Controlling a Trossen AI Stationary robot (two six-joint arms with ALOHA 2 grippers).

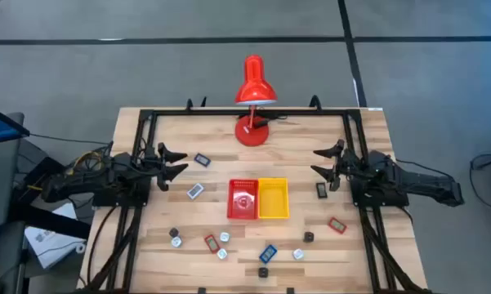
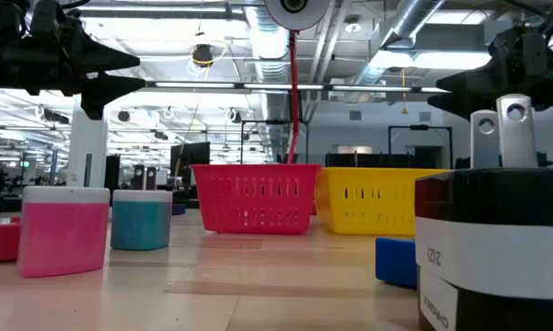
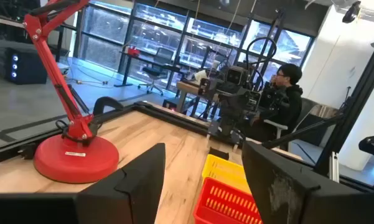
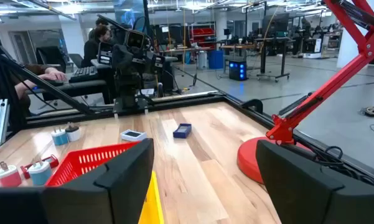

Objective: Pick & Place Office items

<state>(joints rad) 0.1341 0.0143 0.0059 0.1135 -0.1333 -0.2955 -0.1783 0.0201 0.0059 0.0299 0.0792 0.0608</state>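
I have both arms parked at the table's side edges, each stretched level and pointing inward toward the middle. The left gripper [image 1: 173, 162] hangs above the wood at the left edge, its fingers [image 3: 134, 180] spread apart with nothing between them. The right gripper [image 1: 328, 163] mirrors it at the right edge, fingers [image 4: 121, 171] likewise parted and empty.

Between them sit the red tray [image 1: 243, 199] and the yellow tray [image 1: 273, 199], touching side by side at the table's centre. Something small and pale lies inside the red one; I cannot tell what it is. The red desk lamp [image 1: 253, 102] stands on the far side of the trays.

The office items are scattered on the wooden table [image 1: 147, 245], none of them in contact with either gripper. Nearest the left gripper are a blue flat piece [image 1: 201, 159] just inward of its fingertips and a grey flat piece [image 1: 195, 191] a little nearer the front. Nearest the right gripper is a dark flat piece [image 1: 321, 189], lying just in front of its fingers toward the near edge, with a red flat piece [image 1: 337, 224] farther on toward the front. The rest lie in a loose band along the near side, in front of the trays: a red rectangle [image 1: 211, 242], a blue rectangle [image 1: 268, 253], several small white knobs [image 1: 176, 242] and a few black ones [image 1: 308, 237].
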